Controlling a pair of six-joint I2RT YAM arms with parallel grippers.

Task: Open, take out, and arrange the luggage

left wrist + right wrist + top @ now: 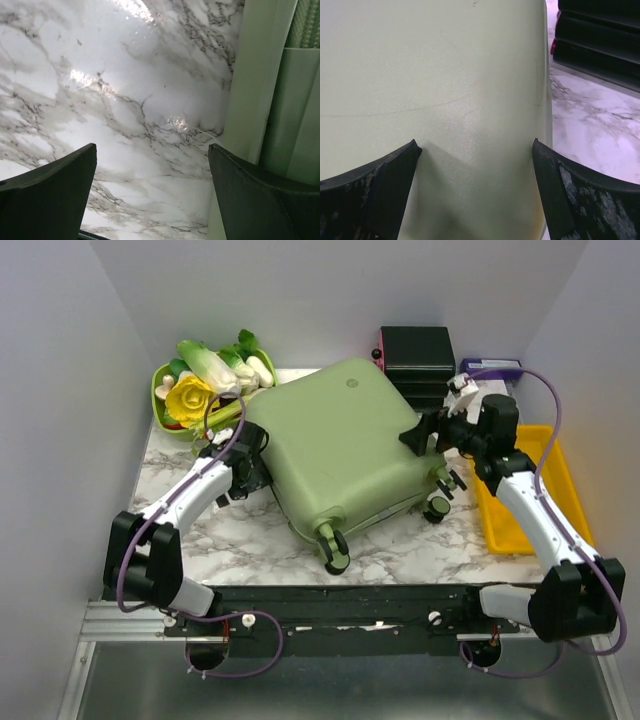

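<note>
One table (250, 540) with a white marble pattern and grey veins carries everything. Plain white walls (60, 390) close it on three sides, and a metal rail (330, 620) runs along its near edge.

One luggage (340, 445), pale green and closed, lies flat in the middle of the table, turned so that its right side faces the far right corner. Two sets of wheels (335, 545) show on its near side, and one round logo (351, 383) on its top. I also count one black box (417, 352) at the far edge, one purple box (490, 367) just beside it, one yellow tray (560, 455) along the right edge, and one green bowl (158, 400) of toy vegetables (210, 370) in the far left corner.

Of the two arms, the left gripper (250, 465) is at the left side of the luggage and the right gripper (412, 437) is at its right side. Both have the fingers spread wide and hold nothing.

Only the top view shows the bowl, the tray and the purple box. The left wrist view shows bare marble between the fingers, with the luggage wall just beside the right finger (260, 200). The right wrist view shows the green shell filling the gap, with fine scratches that the top view does not give. Whether these fingers touch the shell I cannot tell.
</note>
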